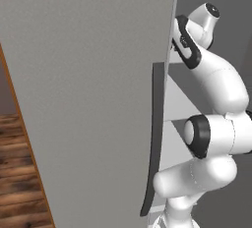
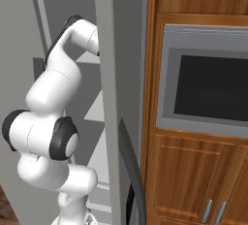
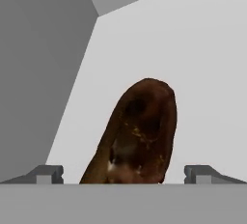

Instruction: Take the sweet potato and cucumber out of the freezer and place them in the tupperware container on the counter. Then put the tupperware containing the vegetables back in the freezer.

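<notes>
The freezer (image 1: 98, 99) door hides the hand; the sweet potato's (image 3: 137, 131) near end is cut off.

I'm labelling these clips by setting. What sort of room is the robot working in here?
A kitchen, most likely: a built-in oven set in brown wooden cabinets, an open freezer with pale shelves, and a sweet potato lying inside.
</notes>
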